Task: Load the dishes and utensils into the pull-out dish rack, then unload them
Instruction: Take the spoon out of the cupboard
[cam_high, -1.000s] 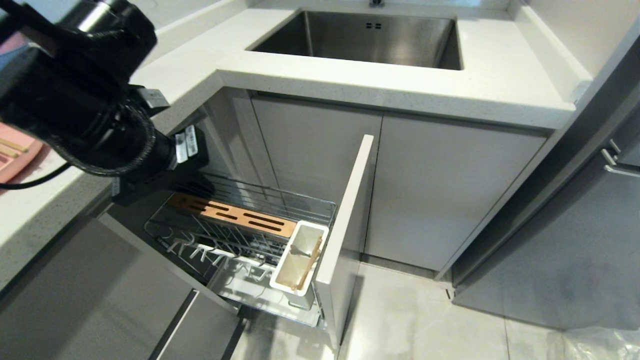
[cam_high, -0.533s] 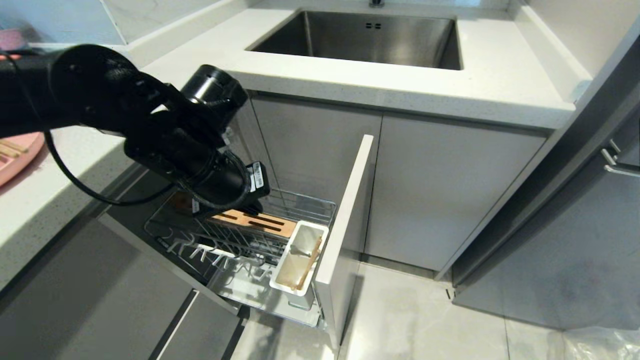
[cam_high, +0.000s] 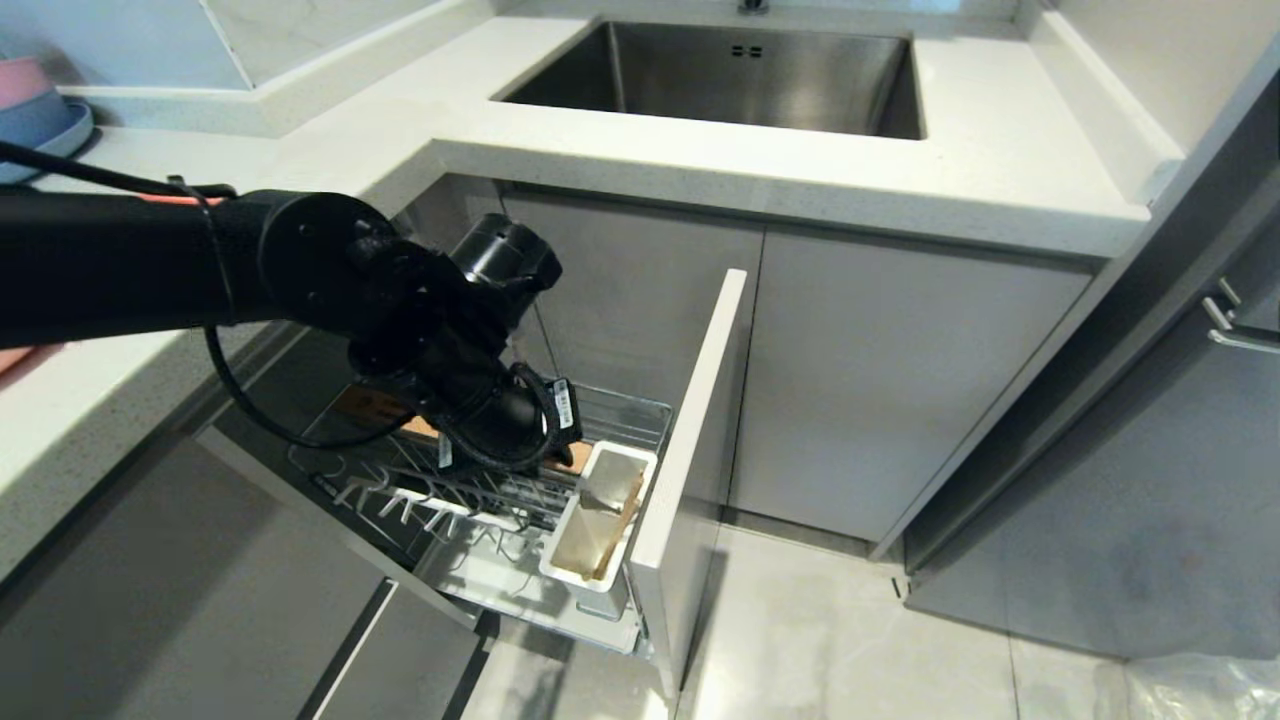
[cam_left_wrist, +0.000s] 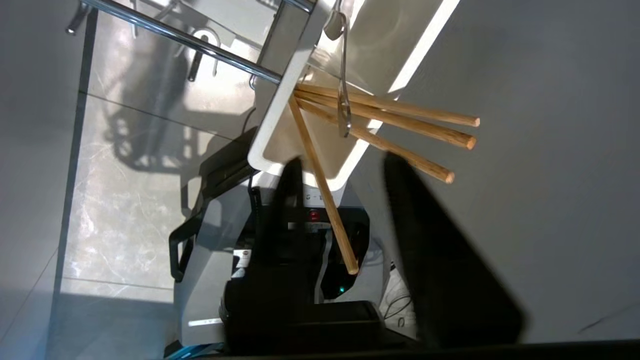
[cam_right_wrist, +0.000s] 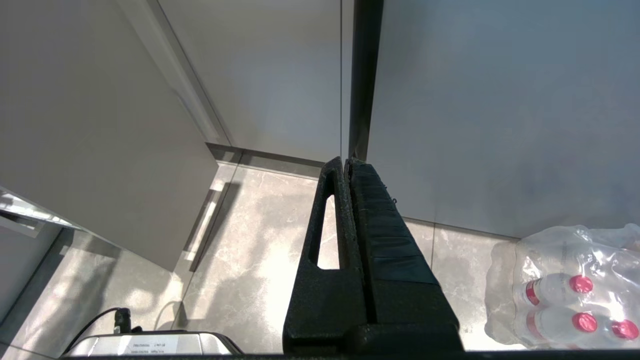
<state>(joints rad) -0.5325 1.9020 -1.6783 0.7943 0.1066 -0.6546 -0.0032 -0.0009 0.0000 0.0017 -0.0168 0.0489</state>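
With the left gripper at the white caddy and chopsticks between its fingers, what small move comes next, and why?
Probably close on that one chopstick. The left gripper is open over the white caddy, and this stick leans out between its fingers, apart from the other chopsticks and the spoon. The rack holds no dishes, so unloading seems underway.

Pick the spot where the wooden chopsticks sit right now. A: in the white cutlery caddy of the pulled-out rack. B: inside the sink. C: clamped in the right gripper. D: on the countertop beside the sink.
A: the chopsticks stand angled in the white cutlery caddy, beside a metal spoon.
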